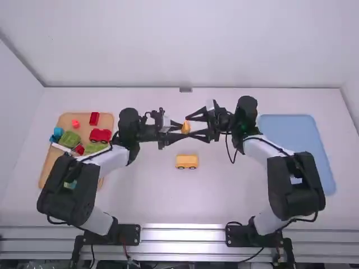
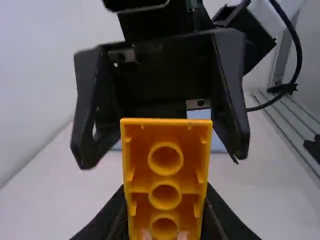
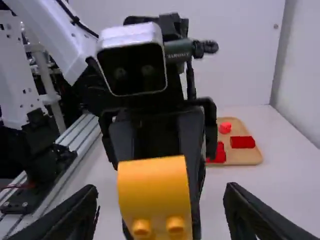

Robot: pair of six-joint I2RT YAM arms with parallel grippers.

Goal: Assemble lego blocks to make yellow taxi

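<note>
while the left gripper (image 2: 165, 220) clamped the yellow block (image 1: 185, 128), the right gripper (image 3: 159, 192), empty, spread its jaws wide at the block's free end.

Bright, even light on white table (image 1: 151, 199), glare along metal rail (image 1: 182, 234), 2 dimmer wrist views

white back wall (image 1: 134, 45), 2 white side walls (image 1: 15, 129), white table (image 1: 219, 196)
</note>
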